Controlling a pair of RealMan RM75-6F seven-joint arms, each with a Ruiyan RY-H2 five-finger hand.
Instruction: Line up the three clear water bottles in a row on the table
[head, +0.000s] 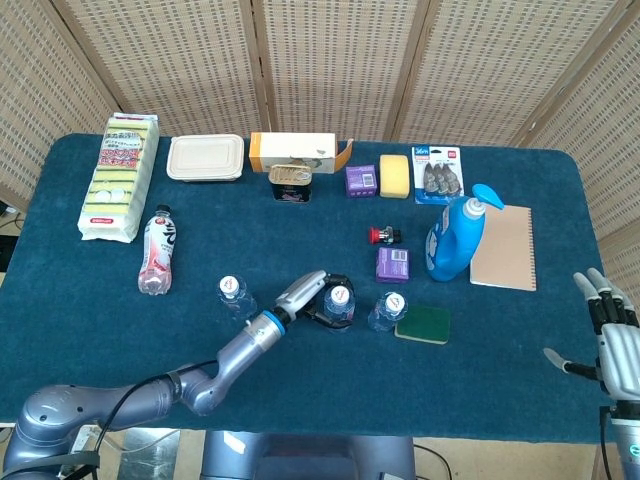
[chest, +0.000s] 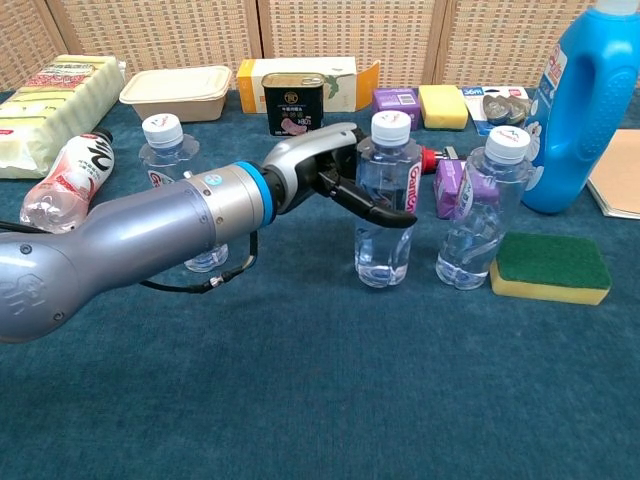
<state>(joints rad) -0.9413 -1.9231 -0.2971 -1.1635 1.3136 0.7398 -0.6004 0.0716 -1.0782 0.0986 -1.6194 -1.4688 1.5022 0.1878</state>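
My left hand (chest: 335, 175) (head: 318, 296) grips a clear water bottle (chest: 386, 205) (head: 339, 305) around its upper body; the bottle stands upright at table level just left of a second clear bottle (chest: 480, 210) (head: 387, 311). The third clear bottle (chest: 170, 160) (head: 234, 296) stands further left, partly hidden behind my left forearm in the chest view. My right hand (head: 610, 335) hangs off the table's right front corner with its fingers spread and nothing in it.
A green-yellow sponge (chest: 550, 267) lies right of the bottles, with a blue detergent bottle (chest: 590, 105) and purple box (chest: 450, 185) behind. A pink drink bottle (head: 158, 252) lies on its side at the left. Boxes, a can (chest: 293, 104) and sponges line the back edge.
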